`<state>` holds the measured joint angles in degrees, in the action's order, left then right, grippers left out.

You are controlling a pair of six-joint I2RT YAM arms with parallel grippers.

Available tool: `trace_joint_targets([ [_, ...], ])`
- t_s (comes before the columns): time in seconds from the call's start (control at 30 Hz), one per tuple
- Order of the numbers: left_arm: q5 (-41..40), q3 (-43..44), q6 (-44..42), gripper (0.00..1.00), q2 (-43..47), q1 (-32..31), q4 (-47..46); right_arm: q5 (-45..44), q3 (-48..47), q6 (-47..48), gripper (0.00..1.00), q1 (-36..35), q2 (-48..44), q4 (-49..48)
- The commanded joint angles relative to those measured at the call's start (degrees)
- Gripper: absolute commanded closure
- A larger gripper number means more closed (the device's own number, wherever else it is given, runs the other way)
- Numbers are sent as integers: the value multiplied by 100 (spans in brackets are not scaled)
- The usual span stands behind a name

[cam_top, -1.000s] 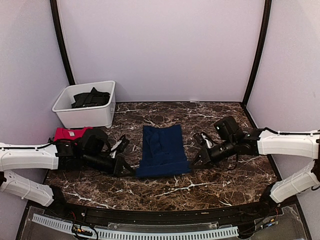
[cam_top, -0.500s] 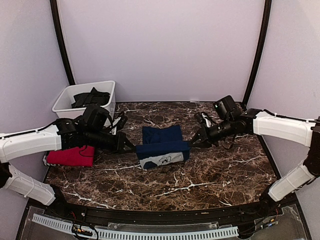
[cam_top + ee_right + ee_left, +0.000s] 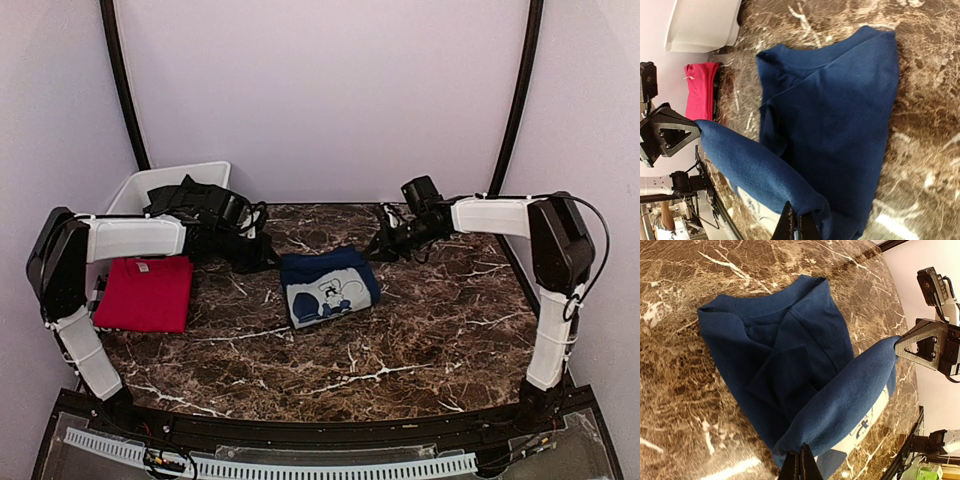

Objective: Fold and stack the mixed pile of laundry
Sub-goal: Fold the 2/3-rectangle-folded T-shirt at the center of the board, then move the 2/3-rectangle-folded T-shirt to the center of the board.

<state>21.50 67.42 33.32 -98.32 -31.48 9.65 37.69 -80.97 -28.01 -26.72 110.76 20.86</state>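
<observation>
- Since a second ago both arms have swung from the near half of the marble table (image 3: 400, 370) to its far half. They have carried the near hem of the navy blue T-shirt (image 3: 328, 288) up and over, so a pale print now faces up. The red T-shirt (image 3: 147, 292), then half under the left arm, lies uncovered.
- That red T-shirt, folded flat, sits nearer than the left pincer (image 3: 266, 259) and out to its left, well apart from the navy one.
- The left pincer is clamped on the lifted navy hem; its wrist view shows the closed tips biting the fold, with the rest of the shirt spread beyond them.
- The right pincer (image 3: 377, 251) is clamped on the hem's other end.
- Only the wrist views show the hem sagging as a band between the two pincers; from overhead the shirt looks like a flat bundle.
- Both forearms reach inward, nearly level.
- Behind the left pincer stands the white bin (image 3: 165, 180) holding a dark garment (image 3: 185, 195); the left arm hides its front wall.
</observation>
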Motion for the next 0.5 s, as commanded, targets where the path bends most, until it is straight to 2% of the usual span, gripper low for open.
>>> trace_joint_targets([
  [0.0,-242,554,-312,100,-716,104,-432,-46,-429,173,100,114,830,-493],
  [0.1,-307,779,-421,100,-1411,124,-571,-80,-616,213,100,129,1311,-602],
  [0.23,-178,617,-406,100,-1819,117,-735,66,-514,124,100,98,1521,-816],
  [0.37,-66,64,-359,100,-1521,27,-912,38,209,17,100,-54,1119,-1076],
  [0.47,-64,-409,-391,100,-1018,-238,-742,68,1297,-226,100,-217,510,-1483],
])
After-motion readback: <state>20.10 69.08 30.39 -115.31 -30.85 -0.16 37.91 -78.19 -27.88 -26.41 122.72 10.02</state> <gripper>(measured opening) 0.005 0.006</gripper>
